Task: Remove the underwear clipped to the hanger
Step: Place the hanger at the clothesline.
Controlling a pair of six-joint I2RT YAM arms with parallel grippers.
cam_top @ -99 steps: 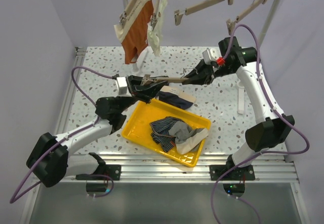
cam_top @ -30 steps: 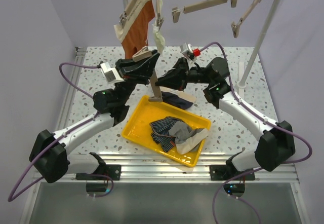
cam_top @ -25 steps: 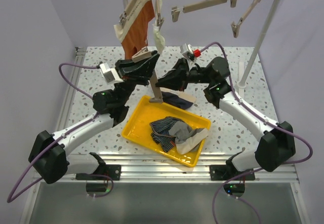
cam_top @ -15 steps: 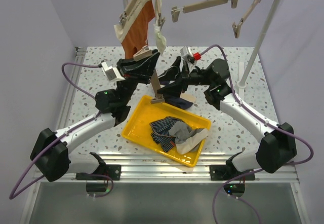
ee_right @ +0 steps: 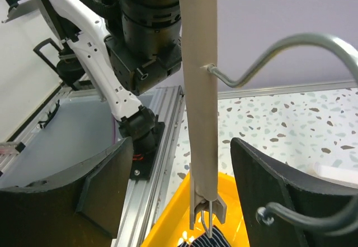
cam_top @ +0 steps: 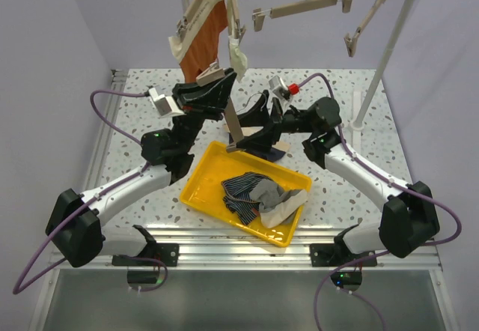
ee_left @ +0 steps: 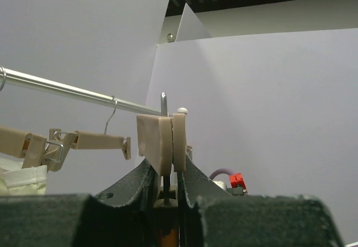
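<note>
Top view: left gripper clamps hanger upright above tray.
Right gripper: jaws wide, straddling hanger, holding nothing.
Underwear: navy pair on table, behind tray's far rim.
Advice: steady hanger, no cloth below clip to pinch.

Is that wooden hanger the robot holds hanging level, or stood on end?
On end. The wooden hanger points nearly straight down from the left gripper, its lower clip over the yellow tray.
</note>
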